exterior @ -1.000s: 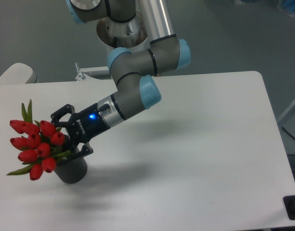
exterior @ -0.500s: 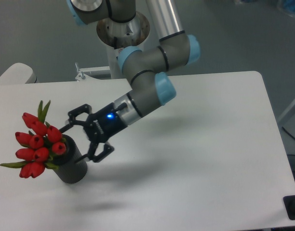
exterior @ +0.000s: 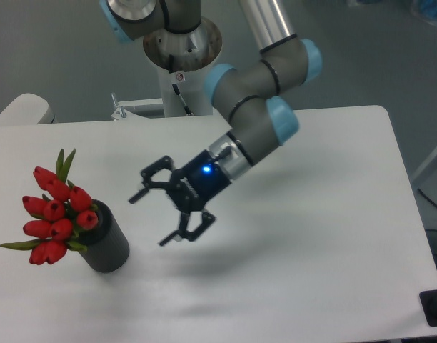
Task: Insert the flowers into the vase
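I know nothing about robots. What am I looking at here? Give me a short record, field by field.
Flowers: bunch of red tulip buds with green stems and leaves, standing in the vase and leaning to its left side in the picture
Vase: matte dark grey cylinder, upright on the white table
Gripper: black two-finger gripper, jaws spread open, holding nothing
Gripper position: to the right of the vase in the picture, apart from it and from the flowers
Arm: grey arm with light blue joint caps
Task state: flowers appear to be in the vase
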